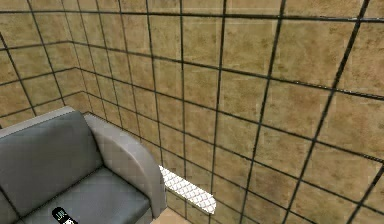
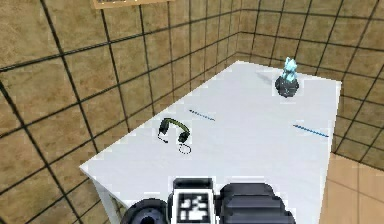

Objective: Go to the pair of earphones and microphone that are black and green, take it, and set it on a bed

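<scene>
Since the headset lay flat on the table and unlifted, the step in hand looked to be the reach for it, and that called for careful lining up more than for speed. A tiled wall [image 2: 60, 60] closed the arm side view from nine to twelve o'clock, and a white table [image 2: 260, 160] ran from the bottom edge out toward one o'clock. A grey armchair [image 1: 70, 165] sat at seven o'clock in the forward view.

At six o'clock in the arm side view the arm's dark end [image 2: 255, 208] and its white marker [image 2: 195, 205] stood over the table's near edge, with the gripper [image 2: 148, 213] at nine o'clock of the marker. Its far end could not be made out, so I could not tell how its fingers stood or whether it held anything.

The black and green headset [image 2: 175, 132] was at about twelve o'clock from the gripper, near but apart. A good reach would likely go straight out along that line and come down on the curved band, not on the thin boom at its five o'clock end.

One thin blue stick [image 2: 202, 113] lay at two o'clock of the headset, another farther off at three o'clock, and the nearer was the thing most easily knocked. A small figurine [image 2: 288, 78] stood well apart, farther out at two o'clock.
</scene>
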Available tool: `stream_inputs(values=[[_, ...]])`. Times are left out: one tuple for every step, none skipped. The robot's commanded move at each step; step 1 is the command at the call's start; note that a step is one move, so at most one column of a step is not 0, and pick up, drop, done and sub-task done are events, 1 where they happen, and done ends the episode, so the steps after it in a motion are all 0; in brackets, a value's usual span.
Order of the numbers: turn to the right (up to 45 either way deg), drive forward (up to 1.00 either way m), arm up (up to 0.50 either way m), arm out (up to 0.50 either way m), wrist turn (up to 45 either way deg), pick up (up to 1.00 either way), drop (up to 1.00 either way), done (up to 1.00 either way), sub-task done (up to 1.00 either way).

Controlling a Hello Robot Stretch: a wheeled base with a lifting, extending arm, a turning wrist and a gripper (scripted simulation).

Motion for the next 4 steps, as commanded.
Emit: stream_inputs(values=[[0.0, 0.00, 0.00, 0.38, 0.0, 0.00, 0.00, 0.00, 0.00], [0.0, 0.00, 0.00, 0.00, 45.0, 0.00, 0.00, 0.00, 0.00], [0.0, 0.00, 0.00, 0.00, 45.0, 0.00, 0.00, 0.00, 0.00], [0.0, 0.00, 0.00, 0.00, 45.0, 0.00, 0.00, 0.00, 0.00]])
